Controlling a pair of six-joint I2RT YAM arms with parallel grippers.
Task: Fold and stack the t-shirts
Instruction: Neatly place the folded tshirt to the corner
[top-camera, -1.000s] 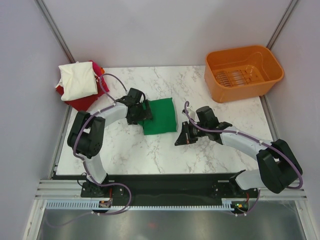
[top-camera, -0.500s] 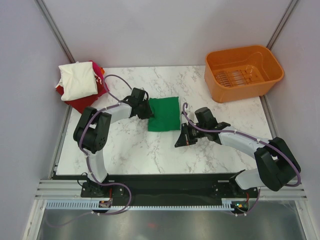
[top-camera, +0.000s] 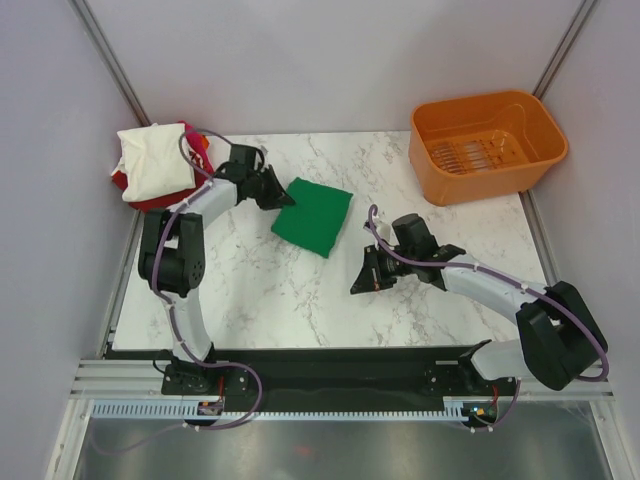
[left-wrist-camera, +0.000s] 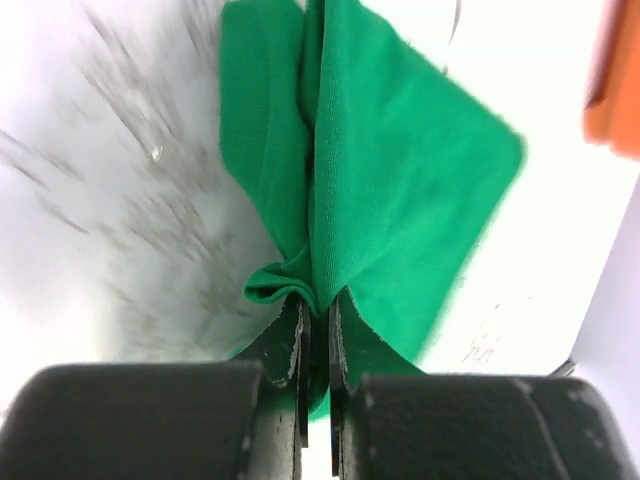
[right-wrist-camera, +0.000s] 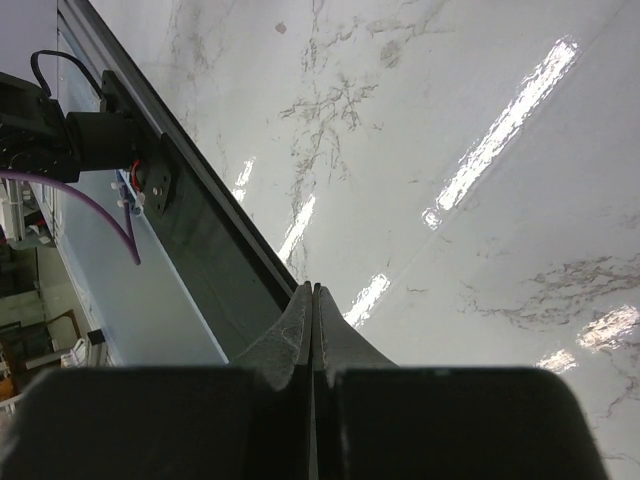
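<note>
- From above, we see the left claw (top-camera: 277, 192) clenched on the green tee (top-camera: 315, 215) on the tabletop (top-camera: 260, 290), right of the cream-topped stack (top-camera: 155, 160).
- Left wrist: its fingers (left-wrist-camera: 285, 345) pinch a bunched edge.
- Right wrist: the right claw (right-wrist-camera: 313, 300) is clenched, empty.

The white marbled surface (top-camera: 290, 290) carries a folded green t-shirt (top-camera: 315, 217) near its middle, an orange plastic basket (top-camera: 480, 185) far right, and a pile of folded t-shirts (top-camera: 155, 165) far left.

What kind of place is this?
Probably a robot lab booth, not a home: two white-and-black robot arms mounted at a white marble-patterned table, closed in by plain grey walls.
</note>
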